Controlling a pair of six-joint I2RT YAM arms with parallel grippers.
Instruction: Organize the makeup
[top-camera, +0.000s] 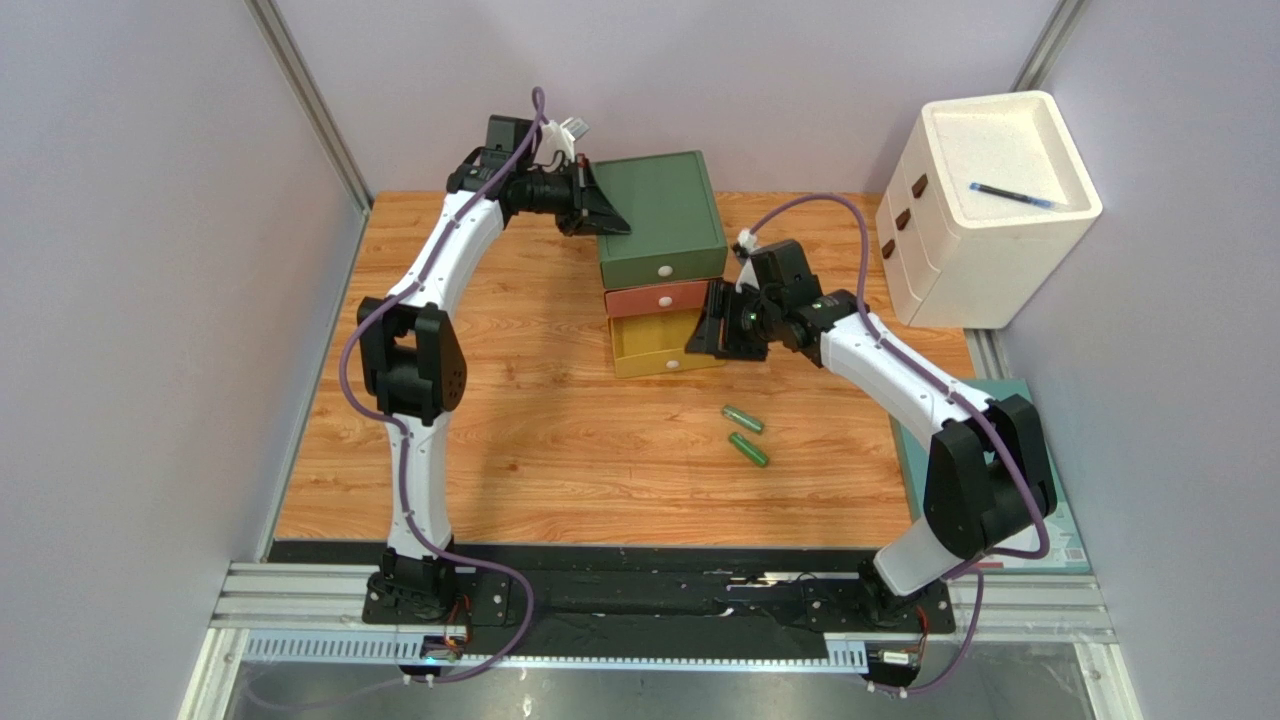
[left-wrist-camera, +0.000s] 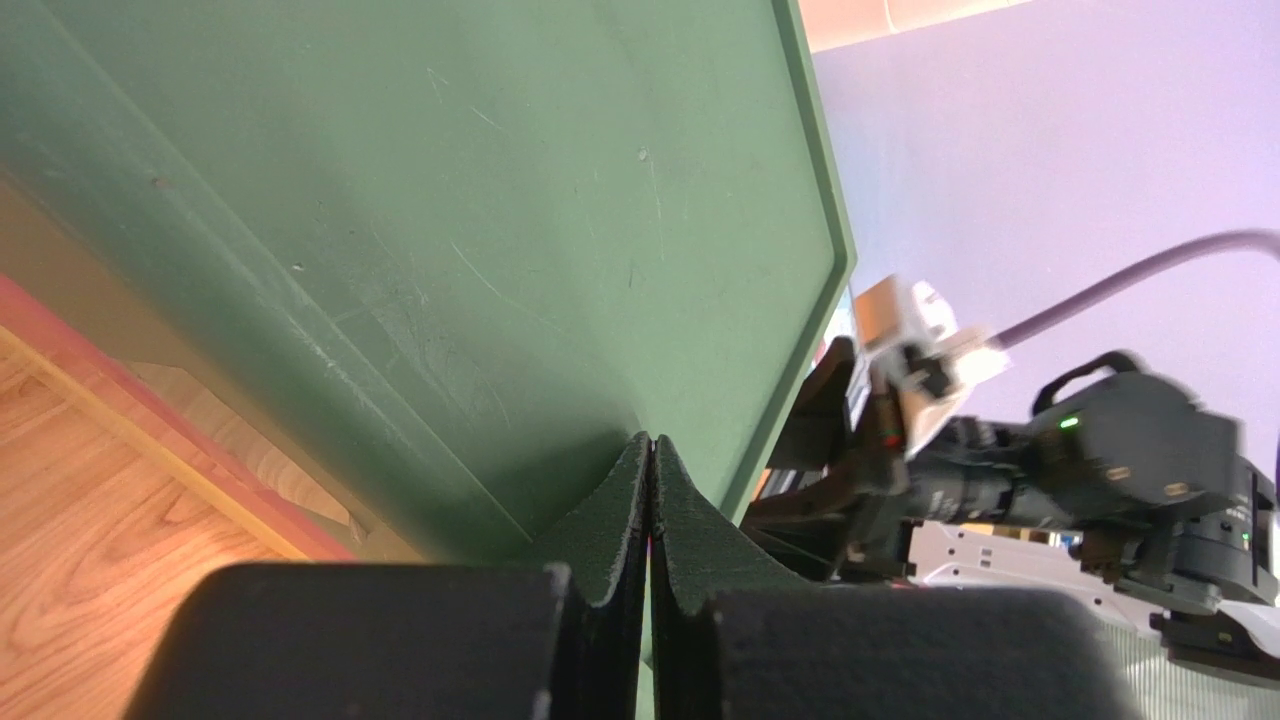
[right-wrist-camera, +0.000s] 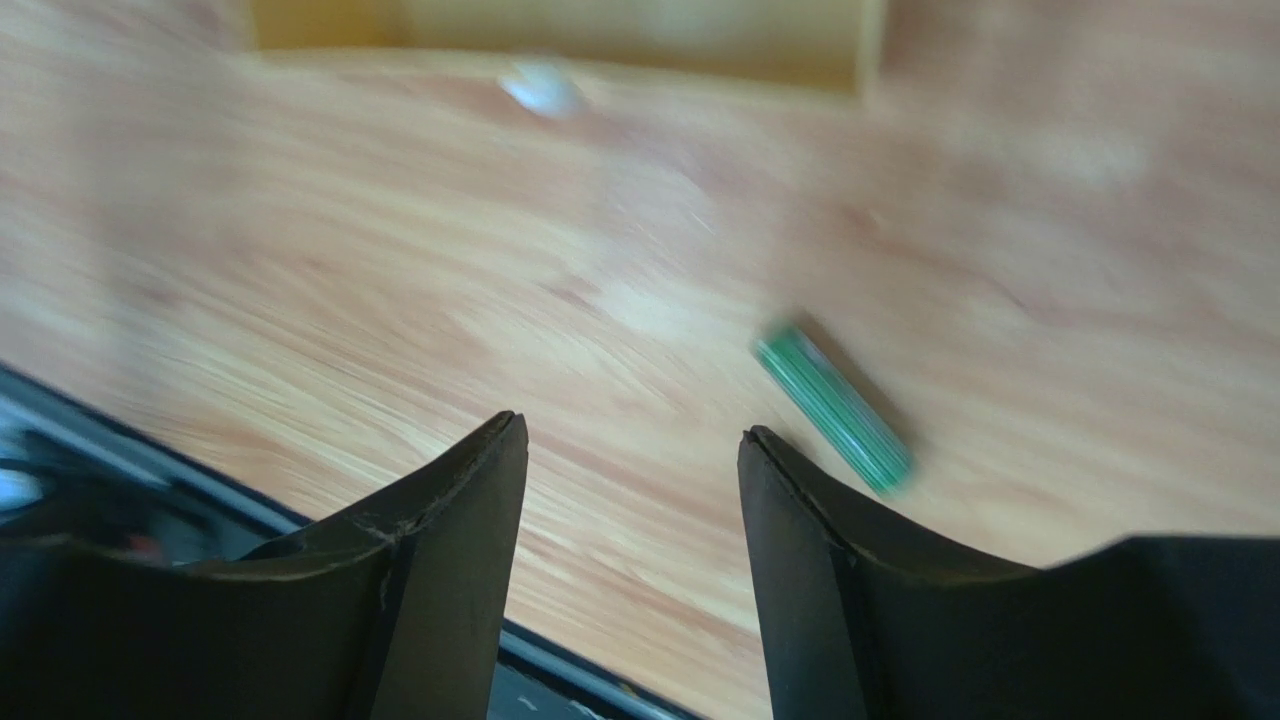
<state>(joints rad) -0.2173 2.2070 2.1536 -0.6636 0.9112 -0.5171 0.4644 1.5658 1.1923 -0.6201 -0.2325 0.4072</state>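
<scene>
Top external shows two green tubes (top-camera: 742, 419) lying close together on the table (top-camera: 511, 435), in front of the drawer box (top-camera: 654, 210). My right gripper (top-camera: 706, 323) hangs by the yellow drawer (top-camera: 654, 348), jaws apart and empty; my left gripper (top-camera: 613, 222) is pinched together against the box's green top

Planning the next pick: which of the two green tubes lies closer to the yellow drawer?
The rear green tube, nearest the yellow drawer; the front green tube lies beyond it, farther from the drawer.
</scene>
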